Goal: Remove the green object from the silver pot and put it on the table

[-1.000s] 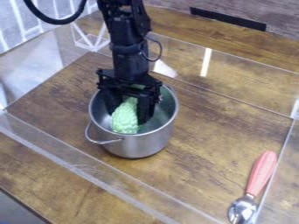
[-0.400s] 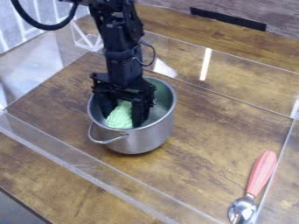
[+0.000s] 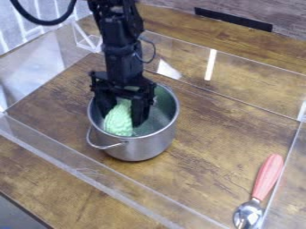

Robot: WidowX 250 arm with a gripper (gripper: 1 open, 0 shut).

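Jaws: my gripper (image 3: 122, 104) points straight down into the silver pot (image 3: 134, 132), fingers spread wide on either side of the green object (image 3: 120, 119). I judge they are bearing on its sides, though the contact itself is too dark to make out.

Green object: inside the pot, standing tilted between my fingers, its upper end about level with the rim and its lower end down in the bowl.

Change: compared with a second ago the vegetable sits a little higher and more upright against my fingers, and the pot has edged slightly toward the left of the view.

Meaning: I read this as the very start of the lift; the object is not yet clear of the rim, so the removal is barely begun.

Pot: resting on the table (image 3: 227, 134), loop handle toward the near left.

Landing room: bare wood lies to the right of the pot, with a red-handled spoon (image 3: 260, 192) well apart at the near right corner.

Risk: a bumpy, tapered shape could slip free as it rises.
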